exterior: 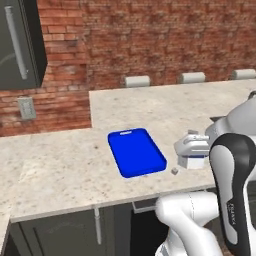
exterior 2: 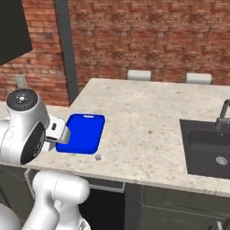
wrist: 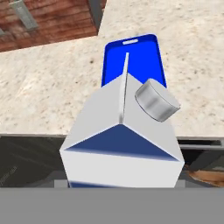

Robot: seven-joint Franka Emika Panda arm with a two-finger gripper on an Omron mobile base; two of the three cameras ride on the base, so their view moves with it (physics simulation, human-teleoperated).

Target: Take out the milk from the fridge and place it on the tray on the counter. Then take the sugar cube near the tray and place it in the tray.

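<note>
One milk carton (wrist: 120,144) fills the near hand view, gable ridge and grey cap up; the pincer (exterior: 192,150) seems clamped around it, fingertips hidden. It hangs at the table (exterior: 50,165) front edge. Just beyond lies the tiny sugar cube (exterior: 174,171), beside the blue tray (exterior: 136,152). Farther left, the cabinet door handle (exterior: 16,42)

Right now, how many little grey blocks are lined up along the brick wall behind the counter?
3: one grey wall block behind the bright blue rectangular tray, a second further right, a third by the picture's right edge. More may be hidden.
</note>
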